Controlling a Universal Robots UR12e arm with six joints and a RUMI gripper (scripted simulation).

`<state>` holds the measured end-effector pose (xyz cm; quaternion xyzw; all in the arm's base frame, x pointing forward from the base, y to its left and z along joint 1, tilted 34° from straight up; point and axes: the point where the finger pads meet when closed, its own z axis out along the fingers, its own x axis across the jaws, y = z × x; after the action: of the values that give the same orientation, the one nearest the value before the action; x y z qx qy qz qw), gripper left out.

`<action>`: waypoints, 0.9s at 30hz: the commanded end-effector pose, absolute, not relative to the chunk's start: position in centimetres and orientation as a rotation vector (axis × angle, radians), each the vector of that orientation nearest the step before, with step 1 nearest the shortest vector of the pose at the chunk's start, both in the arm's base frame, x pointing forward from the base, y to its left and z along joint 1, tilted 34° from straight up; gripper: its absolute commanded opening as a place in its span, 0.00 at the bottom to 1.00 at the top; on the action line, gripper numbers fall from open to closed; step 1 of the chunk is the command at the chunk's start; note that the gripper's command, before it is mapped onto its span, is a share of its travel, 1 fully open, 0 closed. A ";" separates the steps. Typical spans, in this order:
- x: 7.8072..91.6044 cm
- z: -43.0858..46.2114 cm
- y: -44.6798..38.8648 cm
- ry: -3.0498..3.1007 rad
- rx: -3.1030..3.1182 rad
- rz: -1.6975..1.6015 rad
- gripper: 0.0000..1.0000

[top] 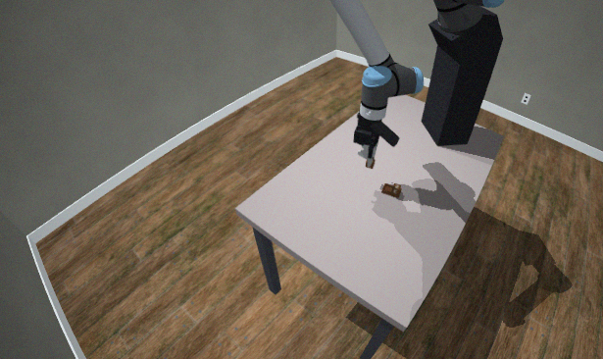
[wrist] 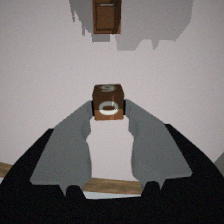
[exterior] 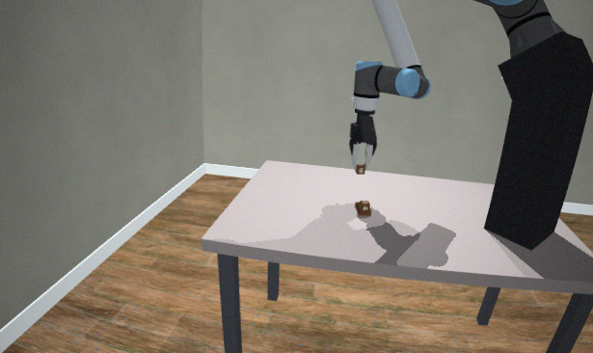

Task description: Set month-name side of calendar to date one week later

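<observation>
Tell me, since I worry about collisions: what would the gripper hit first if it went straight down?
Probably the bare table top; the gripper, holding a cube, looks offset from the tray.
</observation>
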<state>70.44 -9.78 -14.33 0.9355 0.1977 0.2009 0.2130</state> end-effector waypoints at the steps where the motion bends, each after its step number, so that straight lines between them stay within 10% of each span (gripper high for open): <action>1: 70.5 -14.3 -9.8 0.529 2.603 0.563 0.10; 27: 71.0 -15.3 -10.1 0.528 2.603 0.563 0.10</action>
<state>70.65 -9.91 -14.66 0.9371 0.1901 0.2024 0.2115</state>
